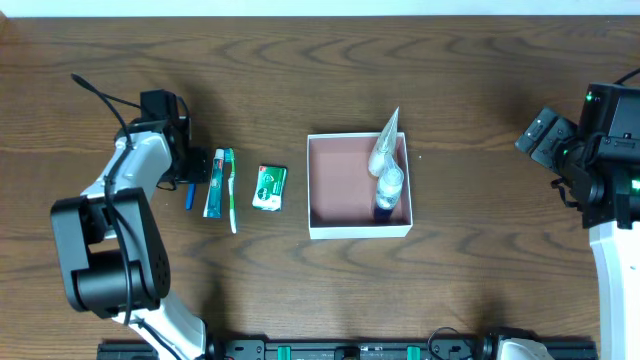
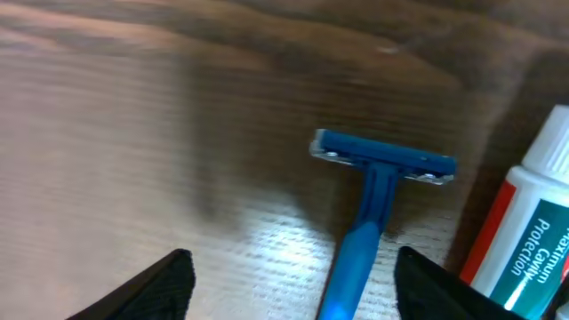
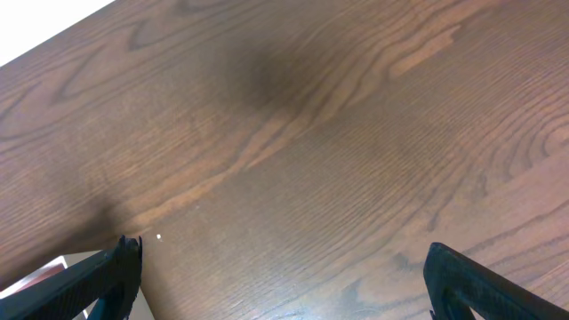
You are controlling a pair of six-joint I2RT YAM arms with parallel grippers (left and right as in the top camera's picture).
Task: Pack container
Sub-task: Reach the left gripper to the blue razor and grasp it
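At 9 o'clock on the bench (image 1: 450, 80), the left tool (image 2: 298, 293) gapes wide astride the blue plastic razor (image 2: 382, 169), not visibly touching it. The razor, teal-and-white toothpaste tube (image 1: 214, 186), green-handled toothbrush (image 1: 231, 192) and small green packet (image 1: 269, 187) lie unpacked. The white-walled, pink-floored square container (image 1: 340, 190) sits mid-bench, holding only clear bottles (image 1: 388, 165) along its 3 o'clock wall. Far at 3 o'clock, the right tool (image 3: 289, 289) hangs released and empty.

I see the table (image 1: 480, 80) in dark brown with streaky wood grain. The container (image 1: 340, 185) has white walls and a dusty pink inside. The razor (image 2: 382, 169) is bright blue, and the toothpaste tube (image 2: 524, 240) is white with red and teal. The toothbrush (image 1: 232, 195) is green and white — the small packet (image 1: 269, 187) green too.
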